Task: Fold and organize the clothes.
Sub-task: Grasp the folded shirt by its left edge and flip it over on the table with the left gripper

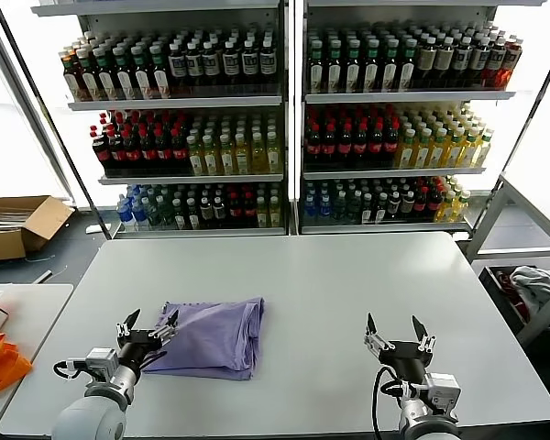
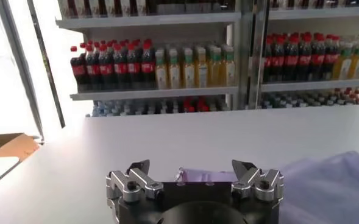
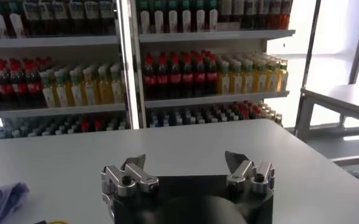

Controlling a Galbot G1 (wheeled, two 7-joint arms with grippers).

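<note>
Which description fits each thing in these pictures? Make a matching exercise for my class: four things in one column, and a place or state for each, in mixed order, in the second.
Things:
1. lavender T-shirt
2. left gripper
3. right gripper
4. cardboard box

Descriptions:
A. open, over bare table, apart from any cloth
B. on the floor, beyond the table's left side
C. folded, lying flat on the white table
D. open, at the folded cloth's left edge

Pairs: 1-C, 2-D, 3-A, 4-B
</note>
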